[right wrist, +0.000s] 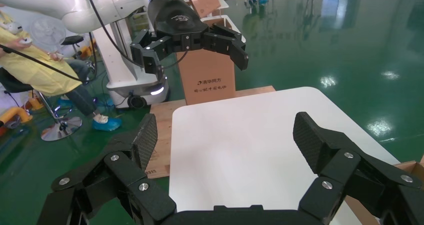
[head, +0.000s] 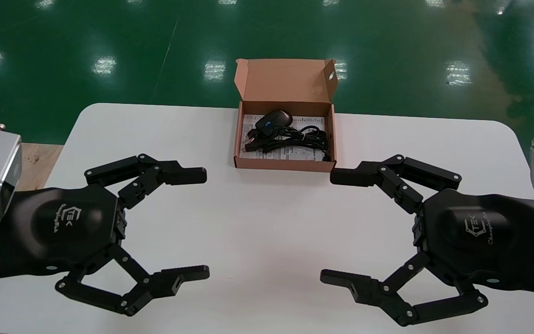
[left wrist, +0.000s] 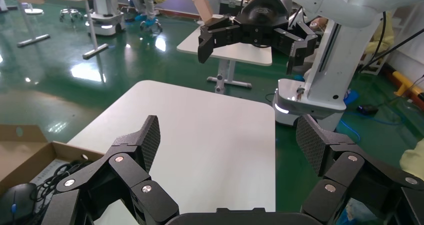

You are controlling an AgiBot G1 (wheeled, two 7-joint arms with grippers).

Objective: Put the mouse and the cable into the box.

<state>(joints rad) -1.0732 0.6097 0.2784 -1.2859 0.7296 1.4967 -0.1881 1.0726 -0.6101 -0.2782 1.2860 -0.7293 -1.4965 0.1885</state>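
Mouse [head: 274, 121] and tangled black cable [head: 295, 138] lie inside the open cardboard box [head: 285, 165], upper centre of the head view; mouse looks light and slick, best pinched across its sides, cable limp; left gripper [head: 202, 224] and right gripper [head: 329, 226] hang spread wide, lower corners.

A white table [head: 267, 222] stands on a glossy green floor [head: 109, 37], a wooden board [head: 35, 160] beside it.

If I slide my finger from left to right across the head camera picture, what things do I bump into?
left hand → cardboard box → right hand
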